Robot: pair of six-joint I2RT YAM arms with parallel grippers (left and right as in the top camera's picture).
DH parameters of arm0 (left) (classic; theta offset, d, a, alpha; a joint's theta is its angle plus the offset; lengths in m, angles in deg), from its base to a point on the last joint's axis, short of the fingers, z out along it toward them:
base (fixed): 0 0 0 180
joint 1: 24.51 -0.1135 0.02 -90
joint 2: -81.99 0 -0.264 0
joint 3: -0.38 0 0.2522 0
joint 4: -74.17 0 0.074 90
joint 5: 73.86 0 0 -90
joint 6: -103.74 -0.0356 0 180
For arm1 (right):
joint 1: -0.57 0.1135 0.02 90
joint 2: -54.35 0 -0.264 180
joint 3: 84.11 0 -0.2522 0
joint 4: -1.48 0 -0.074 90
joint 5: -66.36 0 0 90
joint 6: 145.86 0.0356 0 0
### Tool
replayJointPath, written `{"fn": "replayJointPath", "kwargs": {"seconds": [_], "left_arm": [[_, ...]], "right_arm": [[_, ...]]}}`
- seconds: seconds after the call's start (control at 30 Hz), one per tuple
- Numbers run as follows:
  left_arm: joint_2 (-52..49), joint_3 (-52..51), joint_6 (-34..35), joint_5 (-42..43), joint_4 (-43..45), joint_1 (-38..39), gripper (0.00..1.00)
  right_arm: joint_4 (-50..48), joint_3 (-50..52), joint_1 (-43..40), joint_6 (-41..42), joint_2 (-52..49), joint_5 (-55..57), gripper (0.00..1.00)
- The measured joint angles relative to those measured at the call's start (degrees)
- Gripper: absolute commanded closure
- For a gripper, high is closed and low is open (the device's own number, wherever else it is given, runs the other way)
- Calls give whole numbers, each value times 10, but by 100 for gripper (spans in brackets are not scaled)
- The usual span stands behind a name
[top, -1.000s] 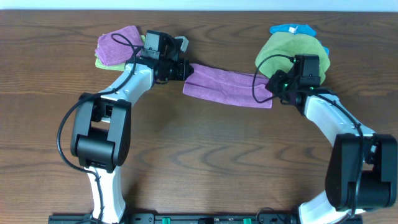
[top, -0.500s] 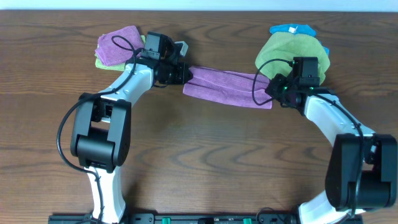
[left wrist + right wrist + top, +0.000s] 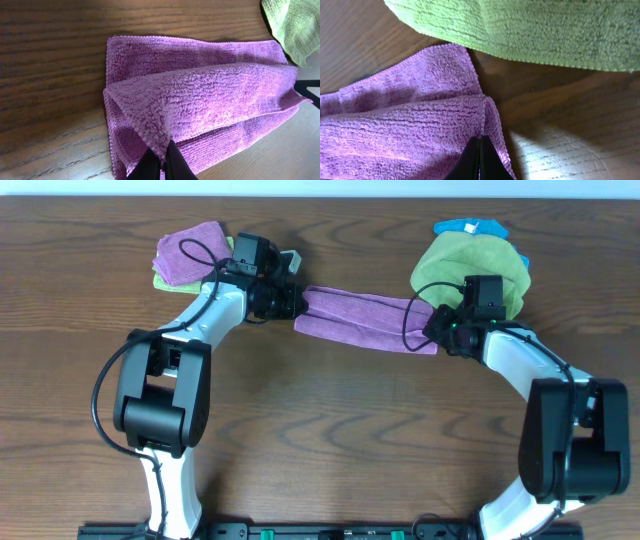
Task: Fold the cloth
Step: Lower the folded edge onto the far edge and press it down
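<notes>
The cloth (image 3: 365, 318) is a mauve-purple towel lying as a long doubled band across the middle back of the table. My left gripper (image 3: 298, 302) is at its left end, shut on a raised corner of the top layer (image 3: 163, 155). In the left wrist view the cloth (image 3: 200, 100) spreads away from the fingertips with the lifted layer over the lower one. At the right end, my right gripper (image 3: 430, 326) is shut on the folded edge (image 3: 480, 141). The cloth (image 3: 410, 120) fills the lower left of the right wrist view.
A larger olive-green towel (image 3: 465, 265) lies bunched just behind the right gripper, its edge close to the cloth (image 3: 545, 30). A small blue cloth (image 3: 470, 226) peeks out behind it. At the back left, another purple cloth (image 3: 190, 252) rests on a green one (image 3: 163, 281).
The right gripper has moved down a little and the left gripper has shifted slightly, both still pinching the cloth. The band looks a bit narrower.
</notes>
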Motion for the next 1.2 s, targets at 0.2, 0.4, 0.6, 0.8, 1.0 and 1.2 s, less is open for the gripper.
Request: {"fn": "replayJointPath", "kwargs": {"seconds": [0.2,0.4,0.6,0.8,1.0,1.2], "left_arm": [[0,-1,0,0,-14,0,94],[0,-2,0,-4,-25,13,94],[0,-3,0,-15,-30,28,94],[0,-3,-2,-48,-30,28,5],[0,-3,0,-76,-27,27,5],[0,5,0,-79,-31,20,5]], "right_arm": [[-10,0,0,0,0,3,99],[-11,0,0,0,0,4,98],[-12,0,0,0,0,4,98],[-15,0,0,-4,0,6,36],[-34,0,0,-6,0,4,30],[-5,-39,0,-14,0,-4,26]]}}
